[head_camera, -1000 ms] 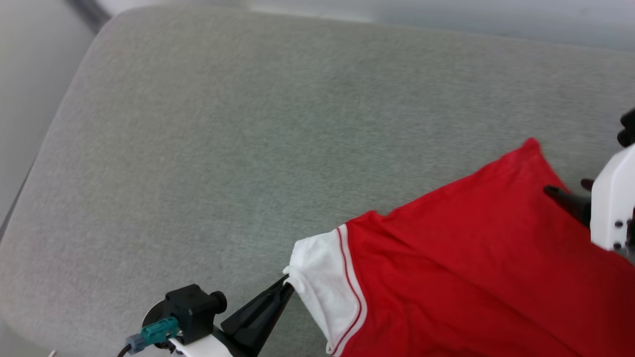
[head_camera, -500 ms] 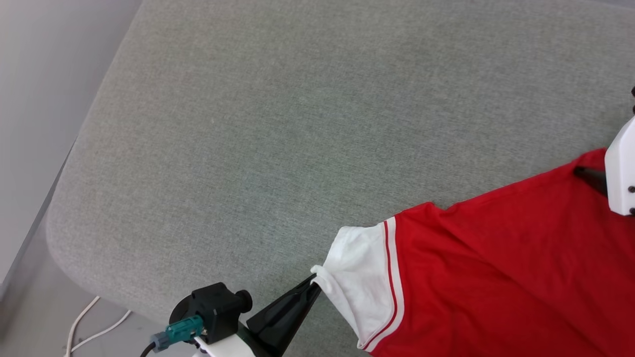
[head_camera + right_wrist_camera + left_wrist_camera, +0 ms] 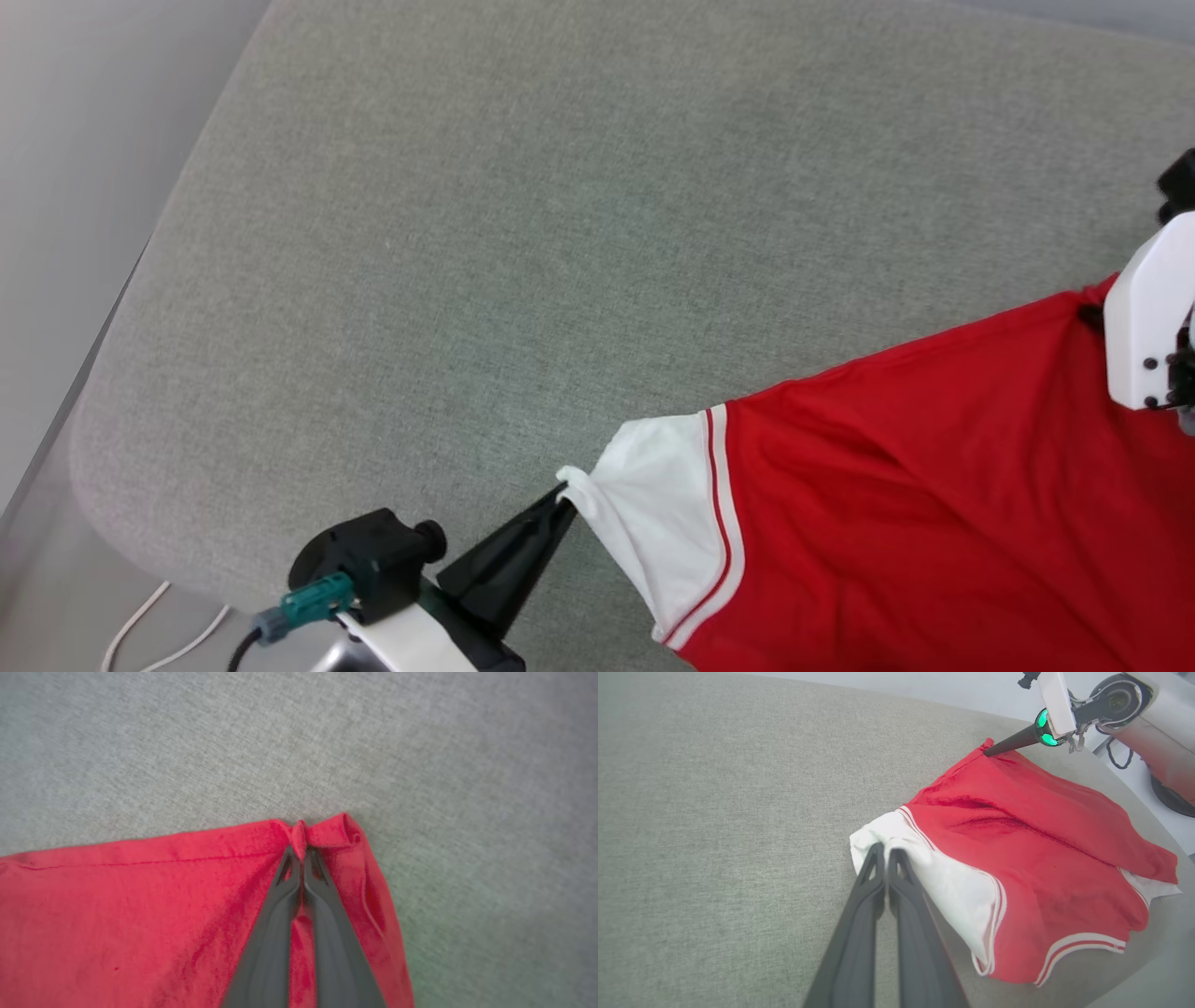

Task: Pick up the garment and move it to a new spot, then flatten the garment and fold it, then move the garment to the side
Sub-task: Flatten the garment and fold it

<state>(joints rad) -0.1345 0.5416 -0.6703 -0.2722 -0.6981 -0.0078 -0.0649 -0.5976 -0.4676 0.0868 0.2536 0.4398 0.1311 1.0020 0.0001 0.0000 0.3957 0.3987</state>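
The garment, a red jersey with a white short sleeve, lies crumpled on the grey padded surface at the lower right of the head view. My left gripper is shut on the sleeve's hem, as the left wrist view shows: its tips pinch the white fabric. At the garment's far red corner, my right gripper is shut on a small bunched fold. The head view has that gripper at the right edge. Any lettering is hidden.
The surface's rounded left edge drops to a pale floor, where a white cable lies. Wide bare padding stretches behind and left of the garment. The right arm's base and dark cables stand past the far edge in the left wrist view.
My right gripper has closed on the red corner, where its fingers stood apart before. The left gripper keeps its hold on the sleeve. The head camera has shifted.
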